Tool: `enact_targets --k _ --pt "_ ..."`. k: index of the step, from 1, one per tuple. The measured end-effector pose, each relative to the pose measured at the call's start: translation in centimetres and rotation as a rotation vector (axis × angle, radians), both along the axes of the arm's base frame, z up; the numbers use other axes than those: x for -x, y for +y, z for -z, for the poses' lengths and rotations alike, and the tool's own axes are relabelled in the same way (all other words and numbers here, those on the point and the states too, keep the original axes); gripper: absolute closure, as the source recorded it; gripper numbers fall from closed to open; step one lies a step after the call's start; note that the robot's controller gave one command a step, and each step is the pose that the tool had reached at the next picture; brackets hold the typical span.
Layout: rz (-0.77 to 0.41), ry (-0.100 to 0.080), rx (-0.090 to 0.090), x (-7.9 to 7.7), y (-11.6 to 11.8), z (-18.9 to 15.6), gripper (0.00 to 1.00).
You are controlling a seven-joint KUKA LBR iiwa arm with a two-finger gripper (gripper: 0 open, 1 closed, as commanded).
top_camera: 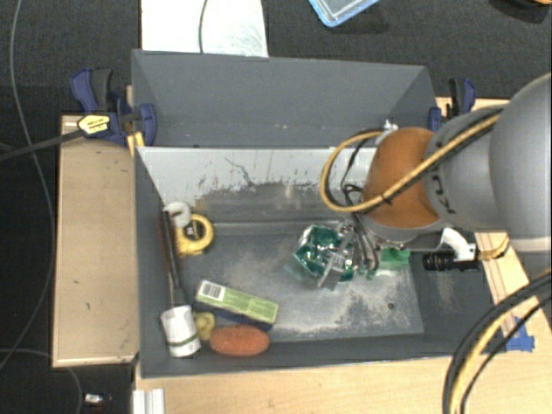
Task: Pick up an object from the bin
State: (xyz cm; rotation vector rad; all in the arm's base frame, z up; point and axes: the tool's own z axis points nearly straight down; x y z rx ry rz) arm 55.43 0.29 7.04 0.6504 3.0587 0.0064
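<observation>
Gripper [354, 260] is down at the floor of the bin [259, 110], right of centre, hanging under the orange wrist cover where the arm comes in from the right. It is pressed against the right side of a crumpled green and silver wrapper [316, 248], which lies alone in the middle of the floor. I take that wrapper for the thing being picked. From my screen I cannot tell whether the gripper is clenched on the wrapper or released beside it, because the wrist hides the contact. A scrap of green [395, 257] also shows just right of the gripper. It may be part of the same wrapper, though I cannot say.

The rest lies well apart on the left:
- A yellow ring [193, 235] sits by the left wall.
- A dark stick [167, 253] runs along that wall.
- A green bar [237, 302] lies in the near left corner.
- A white cylinder [179, 329] stands there too.
- A brown oval lump [239, 341] lies beside them.

That spread suits me, since the wrapper has open floor around it and nothing should snag on a lift. My worry is that crinkled foil could slip or tear.
</observation>
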Motion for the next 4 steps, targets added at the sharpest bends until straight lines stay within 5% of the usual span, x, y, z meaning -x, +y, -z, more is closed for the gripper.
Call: enact_targets --k 2,4 --pt "-0.002 0.009 0.000 0.3 0.0 -2.3 1.00" --pt "-0.004 -0.003 0.000 0.0 0.0 -9.6 1.00"
